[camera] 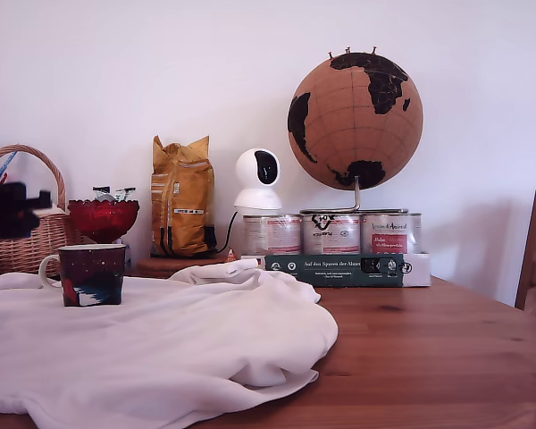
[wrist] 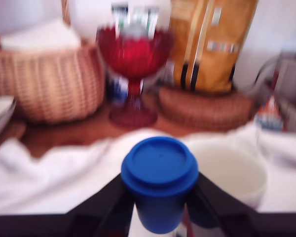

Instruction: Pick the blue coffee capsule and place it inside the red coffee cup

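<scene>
Capsule: the blue capsule (wrist: 159, 182) sits between the two dark fingers of the pincer (wrist: 160, 210), clamped by its body, rim end toward the camera.
Capsule's look: solid blue, a wide flat round rim over a narrower, slightly tapered body; plain surface, no marks to make out in the blurred wrist view.
Pincer: closed on the capsule, one black finger pressed to each flank; in the exterior view only a dark blurred part of the arm (camera: 9, 208) shows at the picture's left edge, up off the table.
Step in hand: carrying; the capsule looks lifted clear of the white cloth (camera: 161, 349) and is being brought to the cup.
Cup: the dark speckled mug (camera: 91, 274) stands on the cloth; from the wrist its pale inside (wrist: 229, 168) lies just beyond the pincer and off to one side, not yet under the capsule.
Next move: likely a short shift to bring the capsule over the cup's mouth, then a lowering and release.
Beyond the cup: a red footed glass bowl (wrist: 133, 69), a wicker basket (wrist: 47, 84) and a yellow bag (wrist: 209, 44) stand farther ahead of the pincer.
</scene>
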`<act>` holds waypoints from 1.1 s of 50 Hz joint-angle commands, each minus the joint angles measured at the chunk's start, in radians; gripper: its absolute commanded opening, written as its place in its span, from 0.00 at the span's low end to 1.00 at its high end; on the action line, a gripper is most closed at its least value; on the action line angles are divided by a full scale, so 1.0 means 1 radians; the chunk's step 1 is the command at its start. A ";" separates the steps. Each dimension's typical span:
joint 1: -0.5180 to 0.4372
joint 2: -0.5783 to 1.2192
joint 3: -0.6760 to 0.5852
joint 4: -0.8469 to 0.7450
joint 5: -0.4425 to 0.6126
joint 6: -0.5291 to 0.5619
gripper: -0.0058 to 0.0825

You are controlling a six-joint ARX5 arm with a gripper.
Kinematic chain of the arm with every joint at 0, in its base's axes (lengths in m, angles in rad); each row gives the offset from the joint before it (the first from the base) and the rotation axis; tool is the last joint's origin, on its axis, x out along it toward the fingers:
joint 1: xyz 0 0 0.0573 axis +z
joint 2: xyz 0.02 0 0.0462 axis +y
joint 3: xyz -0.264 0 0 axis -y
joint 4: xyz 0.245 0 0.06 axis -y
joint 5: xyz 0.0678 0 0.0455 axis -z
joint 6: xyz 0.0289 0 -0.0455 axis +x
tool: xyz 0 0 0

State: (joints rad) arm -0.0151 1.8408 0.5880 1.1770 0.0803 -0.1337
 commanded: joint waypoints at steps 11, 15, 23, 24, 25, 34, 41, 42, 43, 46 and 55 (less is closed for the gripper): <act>-0.063 -0.012 0.190 -0.227 0.021 -0.011 0.08; -0.076 -0.011 0.253 -0.332 0.021 0.018 0.08; -0.078 -0.003 0.341 -0.452 0.043 0.037 0.08; -0.077 -0.001 0.348 -0.463 0.044 0.038 0.08; -0.077 -0.001 0.354 -0.476 0.043 0.038 0.08; -0.076 0.014 0.389 -0.602 0.047 0.047 0.12; -0.077 0.018 0.396 -0.659 0.055 0.066 0.46; -0.077 0.018 0.396 -0.661 0.060 0.069 0.52; -0.077 0.018 0.396 -0.666 0.069 0.075 0.58; -0.077 0.018 0.400 -0.695 0.092 0.099 0.70; -0.077 0.018 0.405 -0.736 0.097 0.109 0.71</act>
State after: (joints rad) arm -0.0948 1.8408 0.9798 0.4366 0.1749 -0.0368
